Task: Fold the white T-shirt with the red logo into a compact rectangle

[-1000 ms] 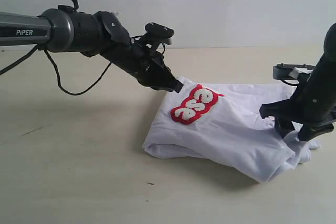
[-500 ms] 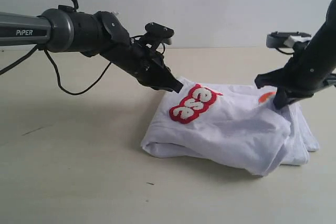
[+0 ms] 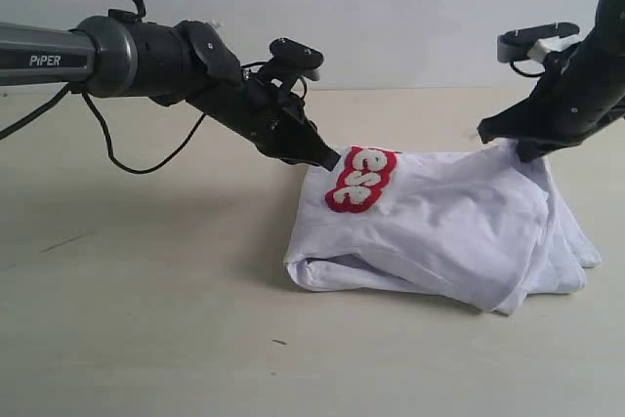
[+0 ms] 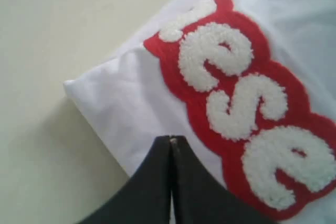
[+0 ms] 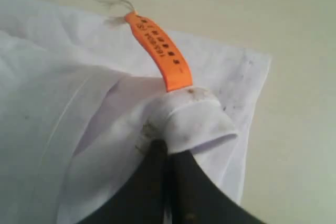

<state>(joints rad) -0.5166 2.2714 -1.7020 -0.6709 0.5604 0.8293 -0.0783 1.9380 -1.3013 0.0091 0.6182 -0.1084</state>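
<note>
Since a second ago: right gripper (image 3: 508, 142) has come up from the low edge of the white T-shirt (image 3: 439, 231) and carried a bunch of cloth up with it. The shirt's far side is now drawn taut between the two arms. Left arm unmoved. The red logo (image 3: 359, 180) has swung more upright.

Right gripper (image 5: 167, 148): jaws pressed together, clamped on a rolled lump of shirt (image 5: 63, 93) cloth right at the tips. An orange tag (image 5: 160, 51) comes out of that lump and runs away from the tips, with loose threads at its far end. Beyond the tag are flat white cloth, then bare table.

Left gripper (image 4: 171, 140): jaws together with no gap, nipping the shirt (image 4: 121, 103) near one corner. The cloth rises to the tips. The logo (image 4: 247, 114) starts just beside the tips and runs away to one side, with puffy white "ese" on red pile. The shirt's corner lies just past the tips, then table.

Exterior view: left gripper (image 3: 327, 158) meets the shirt's top edge just beside the logo. The rest of the shirt hangs in folds onto the table (image 3: 146, 290).
</note>
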